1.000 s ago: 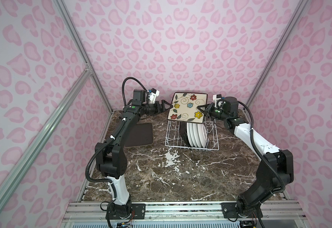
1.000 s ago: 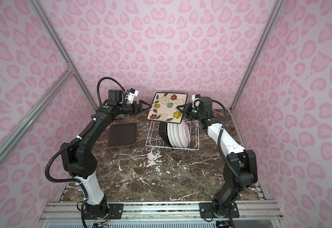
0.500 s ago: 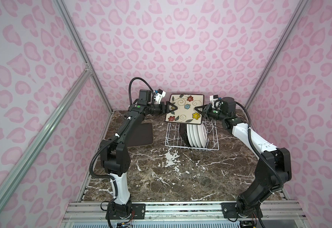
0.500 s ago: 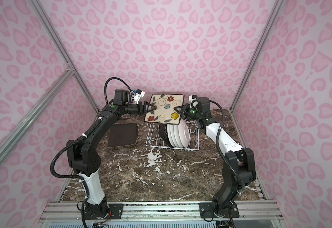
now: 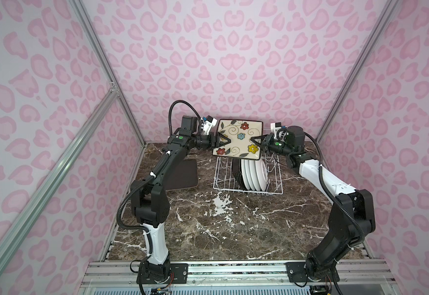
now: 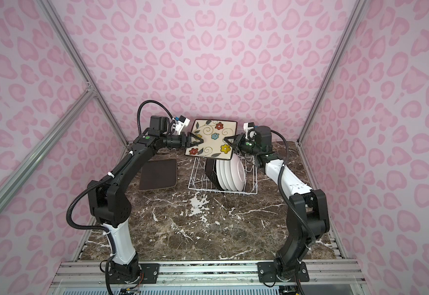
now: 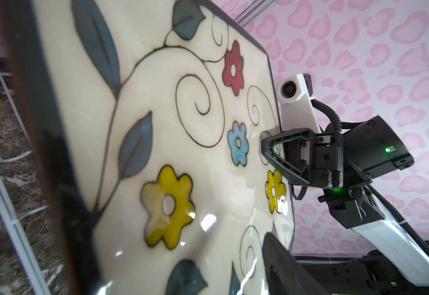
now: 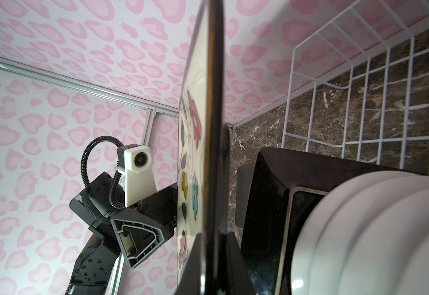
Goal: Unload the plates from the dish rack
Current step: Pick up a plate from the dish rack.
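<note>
Two tools are meeting on one square flowered plate [image 5: 238,138], which is hanging in the air above the dish rack [image 5: 233,190].

- My right tool [image 5: 253,140] is pinching the plate's right edge, with fingers pressed onto face and back.
- My left tool [image 5: 224,141] is straddling the opposite edge, one finger over the face and one behind. They are still only flanking it.
- The plate is spanning edge to edge between the tools, face tilted up.

Judgement: the handover is turning on that left edge sitting between my left fingers. A flat, dark square thing [image 5: 182,176] is lying on the table [image 5: 233,229] beside my left arm, so that arm is nearer the likely set-down spot.

Round white plates [image 5: 255,173] and a dark-backed plate [image 5: 236,171] are standing in the rack.
</note>
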Action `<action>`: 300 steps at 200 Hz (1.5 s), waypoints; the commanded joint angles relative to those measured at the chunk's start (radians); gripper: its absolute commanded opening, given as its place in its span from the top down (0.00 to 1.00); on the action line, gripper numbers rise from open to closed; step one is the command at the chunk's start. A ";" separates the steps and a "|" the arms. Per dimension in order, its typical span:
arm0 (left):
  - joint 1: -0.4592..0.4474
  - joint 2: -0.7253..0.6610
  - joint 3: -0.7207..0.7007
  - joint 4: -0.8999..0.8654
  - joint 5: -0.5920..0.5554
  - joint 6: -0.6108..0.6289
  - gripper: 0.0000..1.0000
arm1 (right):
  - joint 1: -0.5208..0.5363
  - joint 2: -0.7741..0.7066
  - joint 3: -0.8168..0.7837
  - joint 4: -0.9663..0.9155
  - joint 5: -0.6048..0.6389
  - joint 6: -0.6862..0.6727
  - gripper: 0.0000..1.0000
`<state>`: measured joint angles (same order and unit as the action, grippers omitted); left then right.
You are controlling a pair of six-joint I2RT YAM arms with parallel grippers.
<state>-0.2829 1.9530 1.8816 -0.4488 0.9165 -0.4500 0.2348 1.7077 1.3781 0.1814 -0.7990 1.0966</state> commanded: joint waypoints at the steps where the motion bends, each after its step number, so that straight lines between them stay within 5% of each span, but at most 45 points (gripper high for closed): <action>1: -0.006 0.006 0.018 0.016 0.045 0.017 0.37 | 0.009 0.007 0.012 0.141 -0.037 -0.003 1.00; 101: -0.009 0.004 0.009 0.046 0.068 -0.006 0.62 | 0.013 0.020 -0.002 0.140 -0.036 -0.009 1.00; 174: -0.009 -0.008 -0.001 0.088 0.079 -0.040 0.96 | 0.014 0.020 -0.020 0.150 -0.032 -0.015 1.00; 221: -0.009 -0.016 -0.007 0.124 0.060 -0.071 0.96 | 0.011 0.017 -0.033 0.151 -0.024 -0.017 1.00; 300: -0.007 -0.031 -0.021 0.187 0.044 -0.113 0.96 | 0.004 0.015 -0.038 0.153 -0.015 -0.017 0.82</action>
<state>-0.2771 1.9434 1.8626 -0.3954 0.9791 -0.6350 0.2314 1.7229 1.3445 0.2935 -0.7860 1.0809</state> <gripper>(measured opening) 0.169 0.165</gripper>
